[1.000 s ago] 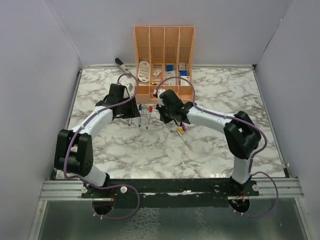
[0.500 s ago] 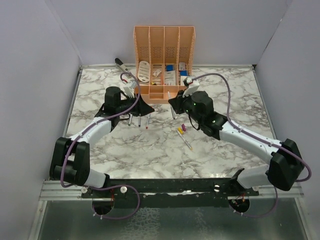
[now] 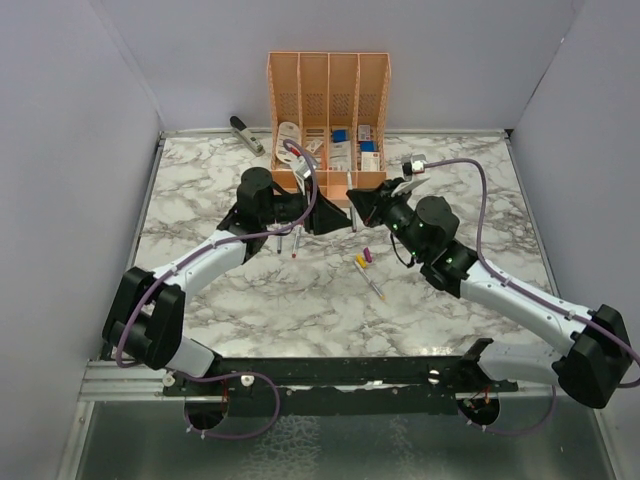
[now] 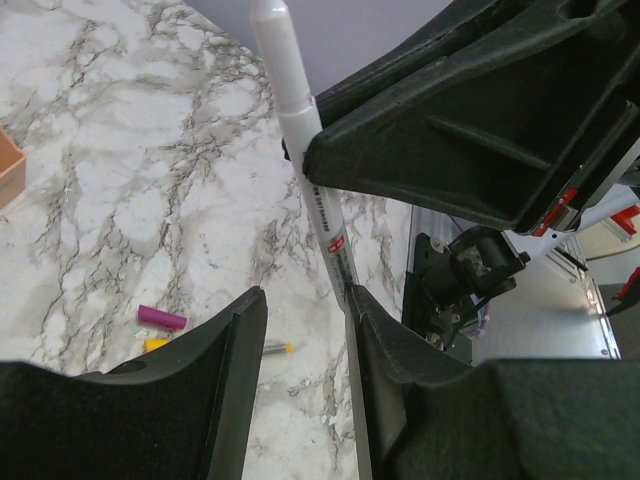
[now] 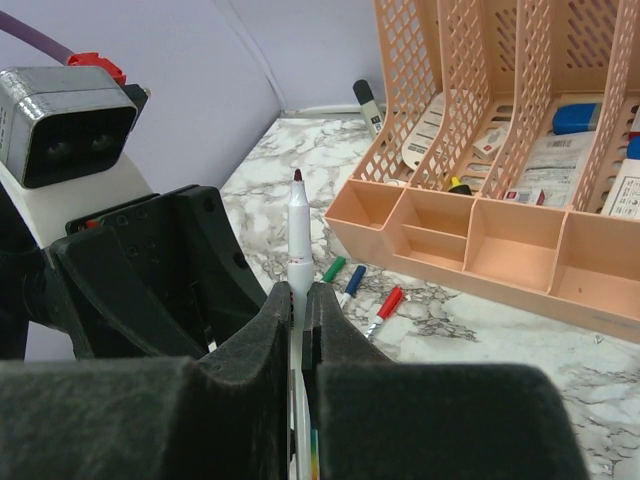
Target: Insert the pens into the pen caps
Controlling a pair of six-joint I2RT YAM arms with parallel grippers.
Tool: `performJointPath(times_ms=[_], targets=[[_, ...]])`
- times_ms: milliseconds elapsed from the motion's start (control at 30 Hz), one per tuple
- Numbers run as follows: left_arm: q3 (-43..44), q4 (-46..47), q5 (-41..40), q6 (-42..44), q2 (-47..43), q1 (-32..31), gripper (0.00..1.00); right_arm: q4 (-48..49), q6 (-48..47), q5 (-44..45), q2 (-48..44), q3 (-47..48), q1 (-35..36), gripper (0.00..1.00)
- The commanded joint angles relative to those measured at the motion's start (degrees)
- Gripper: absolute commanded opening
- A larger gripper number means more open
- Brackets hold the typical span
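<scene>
The pen (image 5: 297, 235) is sticking out of the right gripper (image 5: 298, 292), whose jaws are pressing shut on its white barrel. Its dark, uncapped tip is pointing away from the right wrist. The pen is hanging in the air just in front of the low front trays of the peach organizer (image 5: 470, 250). Its long axis is running across just beyond the fingertips of the left gripper (image 4: 305, 295). Those jaws are standing apart and clamping nothing. The barrel's back end is close to the tip of one finger (image 4: 385, 340), with marble showing between it and the other finger.

The purple cap (image 4: 162, 318) is lying on its side on the marble table (image 3: 200, 180), farther out from the organizer's front than the held pen, with a yellow cap (image 4: 155, 345) just beside it. Judging by the dark tip, the purple cap is probably its match. The left gripper, being free, is the one placed to reach down and away from the organizer for it.
</scene>
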Motion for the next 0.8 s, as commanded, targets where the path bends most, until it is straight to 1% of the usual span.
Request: performJointPath(times_ms=[0, 333, 767], targets=[[1.6, 2.1, 1.3, 0.1, 0.8, -0.9, 0.41, 2.4, 1.5, -1.2, -1.8, -1.4, 0.0, 0.01], [3.4, 2.3, 1.5, -0.8, 1.2, -1.4, 0.41, 2.8, 0.7, -2.3, -2.9, -2.7, 0.0, 0.01], [4.1, 2.6, 0.2, -1.4, -0.1, -1.5, 0.42, 1.9, -0.7, -0.9, -3.3, -3.2, 0.0, 0.01]])
